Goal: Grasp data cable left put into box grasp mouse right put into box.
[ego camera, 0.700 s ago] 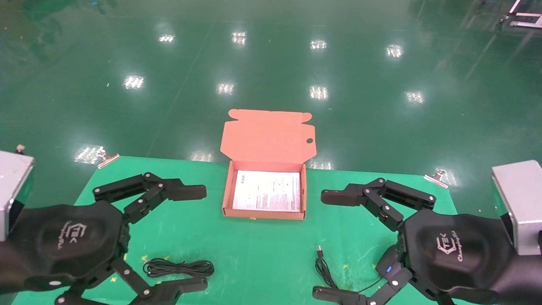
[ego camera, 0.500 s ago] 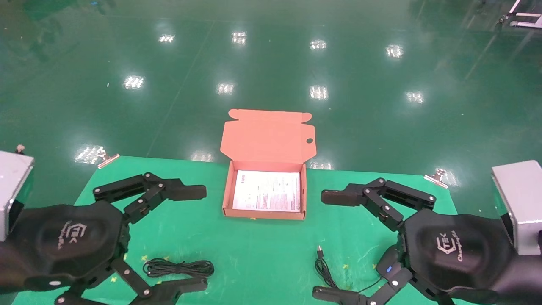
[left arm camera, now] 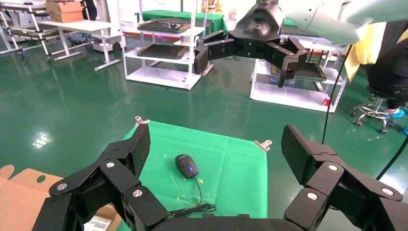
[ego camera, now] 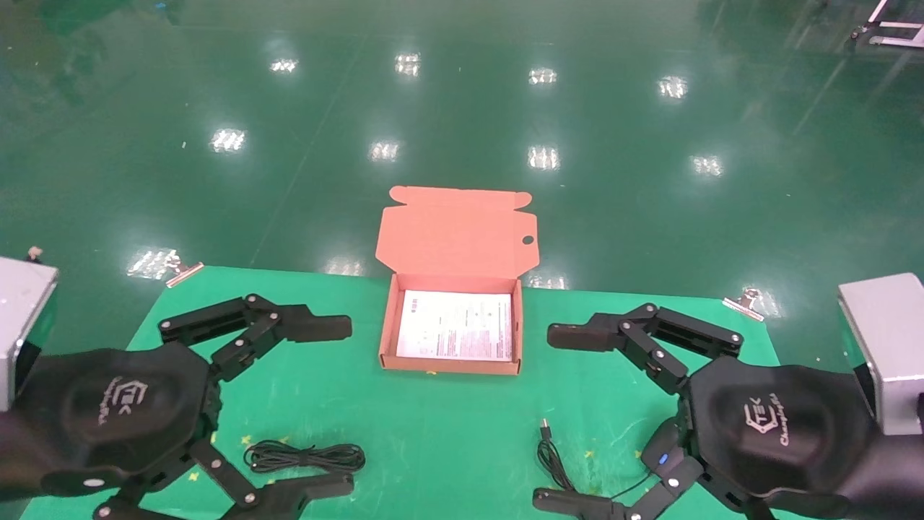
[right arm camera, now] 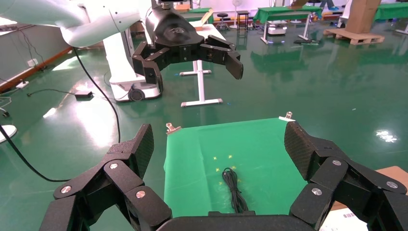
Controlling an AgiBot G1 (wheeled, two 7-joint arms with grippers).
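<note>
The right gripper (right arm camera: pixel 219 159) gapes wide; beyond it the cable (right arm camera: pixel 234 189) lies on the green mat (right arm camera: pixel 192 163), under the left gripper (right arm camera: pixel 192 60).

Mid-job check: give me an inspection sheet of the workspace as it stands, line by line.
Surface: green cloth-covered table, clipped at its far corners.
Job's things: open salmon-orange cardboard box at the far middle, printed sheet inside; thin black data cable in a flat oval bundle near left; small black mouse with blue spot near right, partly under the right gripper in the head view.
Clutter: nothing seen.
Grippers: left gripper open above the bundle; right gripper open above the mouse.
Cables: mouse's USB-tipped cord loose on the cloth.
Surroundings: glossy green floor; shelving racks.
</note>
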